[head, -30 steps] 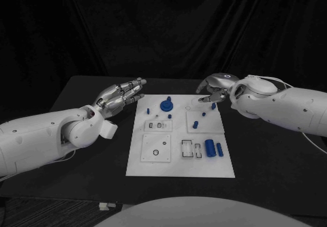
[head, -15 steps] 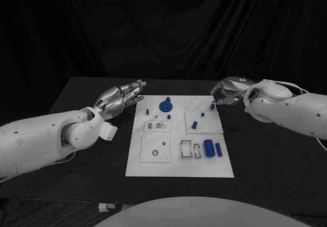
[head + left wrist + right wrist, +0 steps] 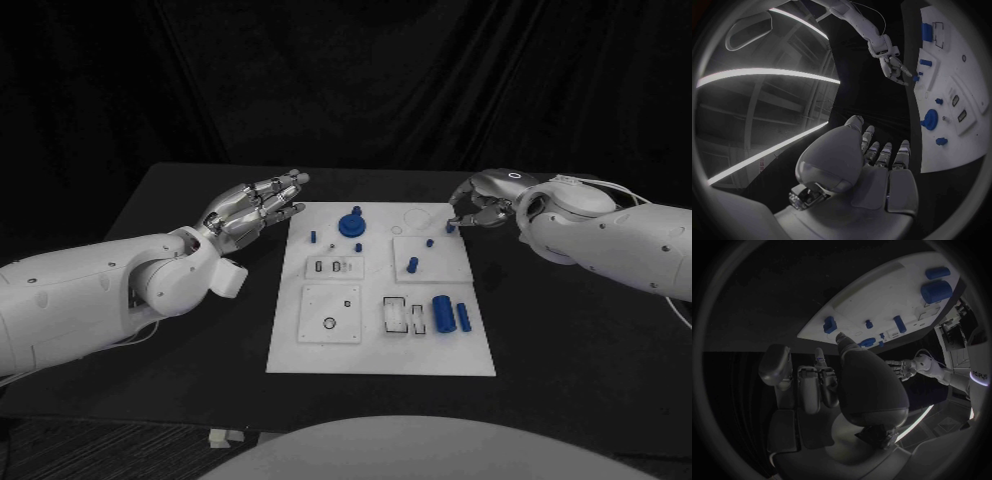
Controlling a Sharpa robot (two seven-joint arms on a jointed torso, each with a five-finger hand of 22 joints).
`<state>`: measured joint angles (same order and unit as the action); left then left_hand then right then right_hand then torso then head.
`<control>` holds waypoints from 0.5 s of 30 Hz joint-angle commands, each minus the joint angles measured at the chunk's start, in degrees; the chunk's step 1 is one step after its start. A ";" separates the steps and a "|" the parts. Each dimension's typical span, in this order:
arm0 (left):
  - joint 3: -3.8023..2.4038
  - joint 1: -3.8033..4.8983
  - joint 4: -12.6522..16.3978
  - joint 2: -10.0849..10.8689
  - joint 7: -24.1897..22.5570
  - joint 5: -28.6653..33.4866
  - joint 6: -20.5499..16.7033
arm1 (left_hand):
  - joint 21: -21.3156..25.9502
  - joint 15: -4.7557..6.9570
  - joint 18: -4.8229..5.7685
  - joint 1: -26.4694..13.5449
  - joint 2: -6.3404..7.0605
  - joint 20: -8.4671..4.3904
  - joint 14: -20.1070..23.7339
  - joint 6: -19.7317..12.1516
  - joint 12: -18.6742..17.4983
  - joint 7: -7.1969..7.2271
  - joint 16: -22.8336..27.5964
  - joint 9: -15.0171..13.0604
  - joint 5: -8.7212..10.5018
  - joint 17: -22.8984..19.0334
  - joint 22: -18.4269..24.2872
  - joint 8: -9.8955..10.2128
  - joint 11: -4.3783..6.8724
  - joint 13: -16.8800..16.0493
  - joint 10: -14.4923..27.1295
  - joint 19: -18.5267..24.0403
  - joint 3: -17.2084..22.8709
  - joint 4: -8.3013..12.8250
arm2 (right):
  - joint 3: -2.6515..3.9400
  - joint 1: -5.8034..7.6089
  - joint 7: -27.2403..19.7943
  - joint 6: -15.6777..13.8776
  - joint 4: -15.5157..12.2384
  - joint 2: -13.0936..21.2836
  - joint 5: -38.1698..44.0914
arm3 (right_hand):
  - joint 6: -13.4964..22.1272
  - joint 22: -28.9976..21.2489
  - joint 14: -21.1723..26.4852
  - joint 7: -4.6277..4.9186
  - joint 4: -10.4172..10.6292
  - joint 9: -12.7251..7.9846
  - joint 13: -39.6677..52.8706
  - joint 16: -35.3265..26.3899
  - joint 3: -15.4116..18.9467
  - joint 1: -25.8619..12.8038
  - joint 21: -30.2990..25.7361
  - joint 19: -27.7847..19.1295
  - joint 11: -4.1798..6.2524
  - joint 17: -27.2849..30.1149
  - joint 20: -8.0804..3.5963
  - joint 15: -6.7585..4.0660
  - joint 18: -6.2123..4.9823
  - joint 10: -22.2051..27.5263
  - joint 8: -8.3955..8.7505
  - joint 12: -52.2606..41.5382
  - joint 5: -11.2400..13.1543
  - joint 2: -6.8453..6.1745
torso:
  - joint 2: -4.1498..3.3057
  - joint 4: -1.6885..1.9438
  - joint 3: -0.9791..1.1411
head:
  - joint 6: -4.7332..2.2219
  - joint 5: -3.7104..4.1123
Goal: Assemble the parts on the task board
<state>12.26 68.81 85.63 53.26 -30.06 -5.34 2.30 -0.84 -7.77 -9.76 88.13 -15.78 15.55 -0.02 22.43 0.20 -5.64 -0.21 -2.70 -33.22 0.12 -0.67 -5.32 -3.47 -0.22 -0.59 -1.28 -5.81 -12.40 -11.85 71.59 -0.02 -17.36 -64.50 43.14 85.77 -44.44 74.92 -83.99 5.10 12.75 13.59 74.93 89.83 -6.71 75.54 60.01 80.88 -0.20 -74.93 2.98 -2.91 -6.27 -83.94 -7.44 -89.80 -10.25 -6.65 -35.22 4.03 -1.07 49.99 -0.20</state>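
Right hand (image 3: 480, 205) beside white task board (image 3: 378, 350); blue parts (image 3: 443, 309) scattered.

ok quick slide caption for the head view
Two silver hands, left and right, flank the white task board with its small blue parts; neither visibly holds one.

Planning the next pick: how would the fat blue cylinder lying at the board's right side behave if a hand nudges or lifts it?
The blue cylinder lies on its side on the white board, so a sideways nudge would probably roll it. It looks solid and stiff, likely light. Its smooth round surface may slip in a loose pinch.
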 commanded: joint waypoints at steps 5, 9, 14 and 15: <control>-0.05 -0.07 0.18 0.04 -0.90 0.03 0.47 | -0.30 -0.51 -0.53 0.44 0.15 0.48 -0.03 0.00 0.25 -0.23 0.15 0.00 -0.34 -0.08 -0.07 -0.19 -0.43 -0.06 0.05 -0.05 0.34 -0.02 | 0.03 -0.28 0.89 -0.47 0.74 -0.47 0.07 | 0.69 7.72 -6.01 0.11 1.08 0.12 15.07 0.17 0.11 0.08 -0.41 0.35 0.08 -15.07 0.11 -0.29 0.92 -6.06 -0.26 -0.20 1.29 -0.89 | -0.06 0.13 -0.06 | 0.01 0.11; -0.05 -0.07 0.16 0.01 -0.91 0.03 0.50 | -0.30 -0.51 -0.53 0.44 0.15 0.48 -0.03 0.00 0.25 -0.23 0.15 0.00 -0.34 -0.08 -0.07 -0.19 -0.43 -0.06 0.05 -0.05 0.34 -0.02 | 0.03 -0.42 0.89 -0.13 1.04 -0.70 0.07 | 0.78 7.70 -6.01 0.14 1.19 0.13 15.07 0.17 -0.01 0.48 -0.58 0.31 0.06 -15.07 0.12 -0.27 0.89 -6.06 -0.29 -0.20 1.12 -0.86 | -0.07 0.15 -0.05 | 0.01 0.16; -0.05 -0.09 0.13 -0.03 -0.88 0.03 0.56 | -0.29 -0.51 -0.52 0.50 0.18 0.49 -0.03 0.02 0.26 -0.24 0.14 0.00 -0.45 -0.08 -0.06 -0.20 -0.44 -0.06 0.04 -0.04 0.46 0.08 | 0.03 -0.65 0.79 0.16 1.34 -0.99 0.07 | 0.68 7.73 -6.01 0.20 1.51 0.26 15.07 0.17 -0.22 1.43 -0.80 0.29 0.00 -15.07 0.17 -0.22 0.88 -6.06 -0.58 -0.20 -0.14 -0.83 | -0.04 0.12 -0.06 | 0.01 0.03; -0.05 -0.09 0.12 -0.03 -0.87 0.03 0.56 | -0.29 -0.51 -0.52 0.50 0.18 0.49 -0.03 0.02 0.26 -0.24 0.14 0.00 -0.45 -0.08 -0.06 -0.20 -0.44 -0.06 0.04 -0.04 0.46 0.08 | 0.03 -0.68 0.77 0.20 1.37 -1.02 0.07 | 0.66 7.74 -6.01 0.21 1.53 0.27 15.07 0.17 -0.22 1.48 -0.80 0.29 0.00 -15.07 0.17 -0.22 0.88 -6.06 -0.60 -0.20 -0.23 -0.84 | -0.03 0.12 -0.06 | 0.01 0.08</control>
<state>12.27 68.79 85.65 53.31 -30.06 -5.34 2.30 -0.84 -7.77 -9.76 88.13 -15.78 15.55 -0.02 22.43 0.20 -5.64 -0.21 -2.70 -33.46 0.13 -0.67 -5.32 -3.47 -0.22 -0.59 -1.28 -5.64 -12.24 -11.84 71.08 -0.02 -17.25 -63.23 42.15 85.76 -43.90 74.91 -83.99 5.25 13.92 13.80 74.92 89.83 -6.80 76.37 59.52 80.88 -0.21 -74.93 2.98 -2.91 -6.27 -83.94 -7.70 -89.80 -10.33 -7.40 -35.27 4.16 -1.12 49.99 -0.10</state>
